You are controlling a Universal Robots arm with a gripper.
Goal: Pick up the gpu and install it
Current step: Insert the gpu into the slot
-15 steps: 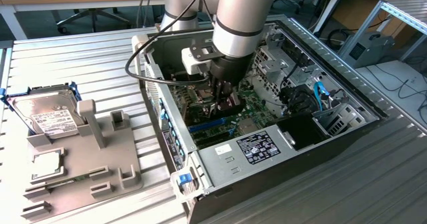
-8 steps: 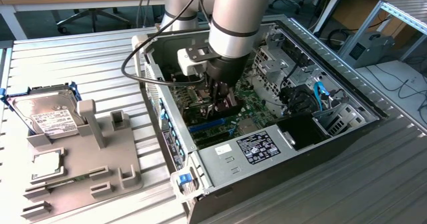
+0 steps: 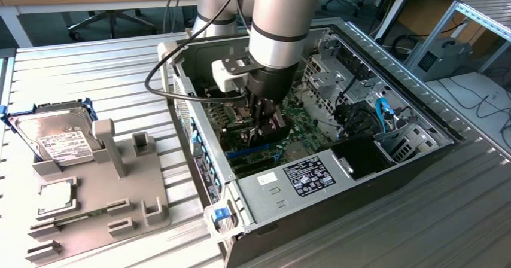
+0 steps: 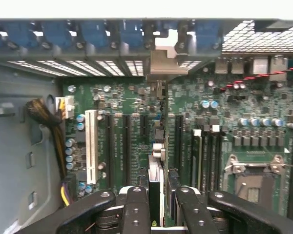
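I am reaching down into the open case (image 3: pixel 335 178), which is lying on its side on the table (image 3: pixel 96 76). My gripper (image 4: pixel 156 209) is standing partly closed, and its fingers (image 4: pixel 136 209) are pinching the gpu (image 4: pixel 157 146) from both faces. The gpu is standing on edge between them, directly over the motherboard (image 4: pixel 136 102), in line with the black slots (image 4: pixel 127 146) and a few slots away from the white slot (image 4: pixel 91 146). Its silver bracket (image 4: pixel 163 63) is lying against the rear wall of the case, by the row of blue clips (image 4: pixel 95 34). I cannot tell whether the card edge is sitting fully down in a slot. In the exterior view, my arm (image 3: pixel 279 17) is coming down over the middle of the case, and a black cable (image 3: pixel 160 82) is looping from my wrist over the case wall. On the exterior view's left, well apart from the case, a grey holder (image 3: pixel 119 190) is sitting on the table, carrying a hard drive (image 3: pixel 56 133) at its far end and a square chip (image 3: pixel 56 199) nearer the camera. The empty processor socket (image 4: pixel 256 180) is lying near the gpu on the board.
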